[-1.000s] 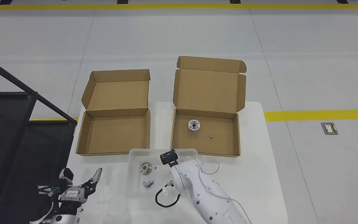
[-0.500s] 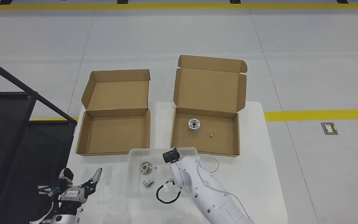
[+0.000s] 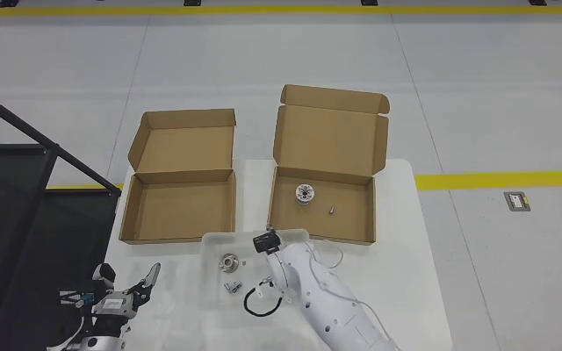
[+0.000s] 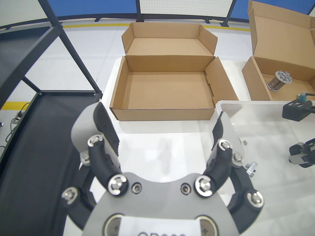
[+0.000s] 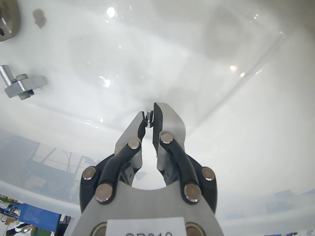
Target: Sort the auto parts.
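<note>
My right gripper (image 5: 148, 114) is down inside the clear plastic tray (image 3: 211, 240), shut on a small threaded bolt (image 5: 149, 120) just above the tray floor. In the tray lie a round metal flange (image 3: 228, 261) and a small silver T-shaped part (image 3: 233, 287); the right wrist view shows the flange (image 5: 7, 18) and T-shaped part (image 5: 22, 83) to one side of the gripper. The right cardboard box (image 3: 369, 230) holds a cylindrical toothed part (image 3: 304, 194) and a tiny screw (image 3: 332, 211). The left cardboard box (image 3: 180, 206) is bare. My left gripper (image 3: 127, 290) stands open at the table's front left.
A black metal rack (image 3: 44, 219) stands left of the table, close to my left gripper (image 4: 160, 116). Both boxes have raised lids at the far side. White table (image 3: 413, 290) lies bare right of the tray.
The right arm has shifted slightly toward the boxes over the tray. The left arm has not moved.
</note>
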Controlling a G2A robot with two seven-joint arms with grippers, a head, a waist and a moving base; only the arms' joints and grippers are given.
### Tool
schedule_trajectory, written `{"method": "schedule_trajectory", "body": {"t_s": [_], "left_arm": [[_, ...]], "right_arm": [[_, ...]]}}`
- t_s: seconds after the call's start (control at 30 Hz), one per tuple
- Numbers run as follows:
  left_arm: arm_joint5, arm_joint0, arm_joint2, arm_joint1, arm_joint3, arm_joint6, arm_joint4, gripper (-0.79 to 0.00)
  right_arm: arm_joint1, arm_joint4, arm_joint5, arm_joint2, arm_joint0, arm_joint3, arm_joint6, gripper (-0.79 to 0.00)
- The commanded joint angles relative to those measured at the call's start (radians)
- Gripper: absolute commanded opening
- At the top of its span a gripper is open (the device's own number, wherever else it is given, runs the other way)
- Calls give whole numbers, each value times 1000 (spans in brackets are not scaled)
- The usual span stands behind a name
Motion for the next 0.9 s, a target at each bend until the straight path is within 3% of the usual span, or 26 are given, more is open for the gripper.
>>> {"method": "schedule_trajectory", "body": {"t_s": [0.0,0.23,0.47,0.63,0.87], "left_arm": [[0,0,0,0,0,0,0,0],[0,0,0,0,0,0,0,0],[0,0,0,0,0,0,0,0],[0,0,0,0,0,0,0,0],[0,0,0,0,0,0,0,0]], "right_arm": [[6,2,-23,14,-17,-54,-5,-785],[37,43,-126,104,-128,-326,-37,-785],[55,144,-69,253,-216,-533,-242,-785],[58,160,-7,320,-207,-531,-402,-785],[60,158,92,381,-70,-327,-432,-785]]}}
